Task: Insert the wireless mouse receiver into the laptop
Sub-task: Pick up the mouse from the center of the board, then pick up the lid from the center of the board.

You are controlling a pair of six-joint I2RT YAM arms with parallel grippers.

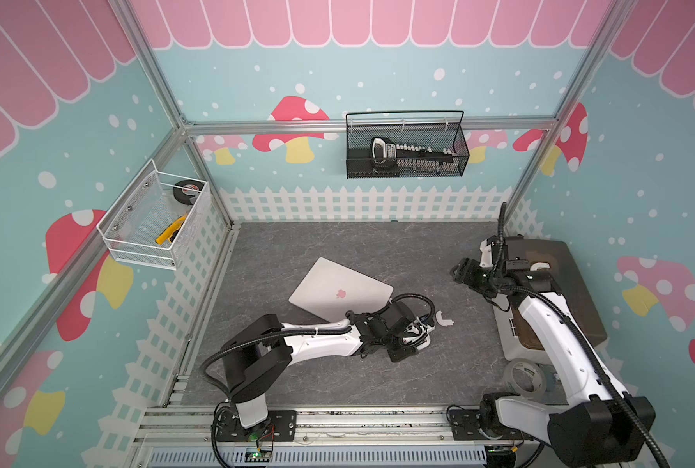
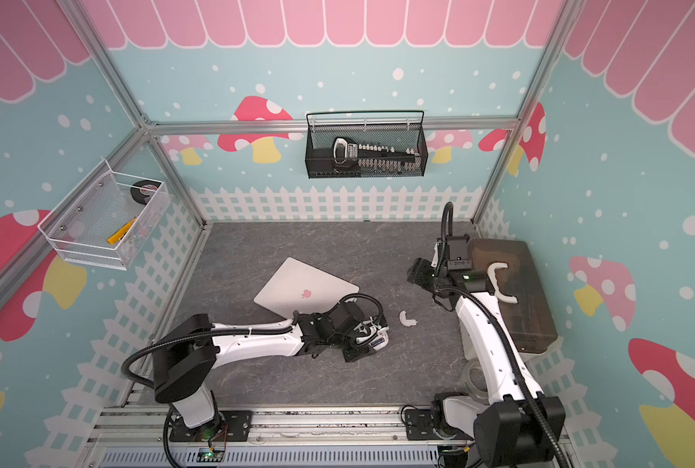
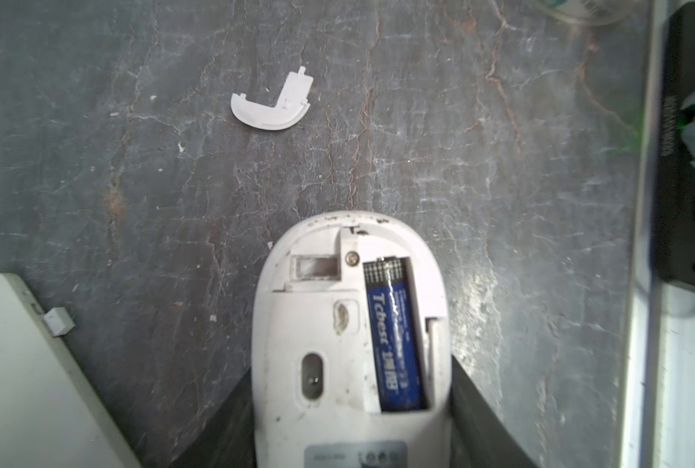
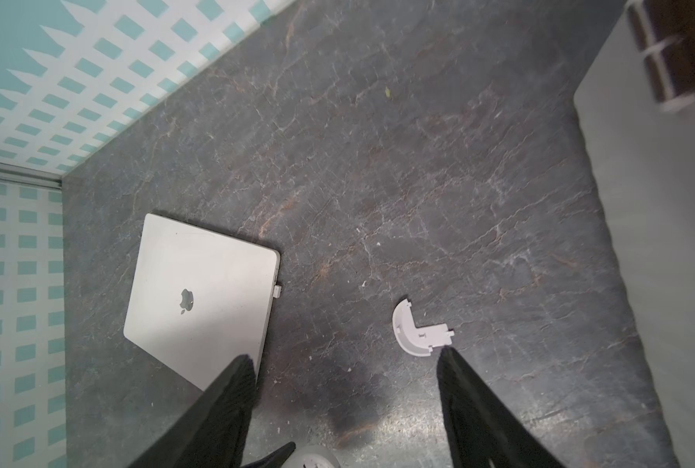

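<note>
The laptop [image 1: 339, 291] [image 2: 305, 289] lies closed on the grey tabletop, apple logo up. The wireless mouse receiver [image 4: 277, 291] [image 3: 59, 321], a tiny white stub, juts from the laptop's [image 4: 200, 300] side edge near a corner, touching it. My left gripper [image 3: 353, 364] [image 1: 418, 330] is shut on the white mouse [image 3: 317, 324], held underside up with its battery bay uncovered, just right of the laptop. My right gripper [image 4: 345, 358] [image 1: 461, 271] hangs open and empty above the table, further right. The curved white cover piece [image 4: 416, 334] [image 3: 272, 107] lies loose on the table.
A brown box [image 1: 560, 291] with a white handle [image 2: 499, 283] stands at the right wall. A clear tape roll [image 1: 526, 379] lies by the right arm's base. Wire baskets hang on the back wall [image 1: 406, 146] and the left wall [image 1: 155, 214].
</note>
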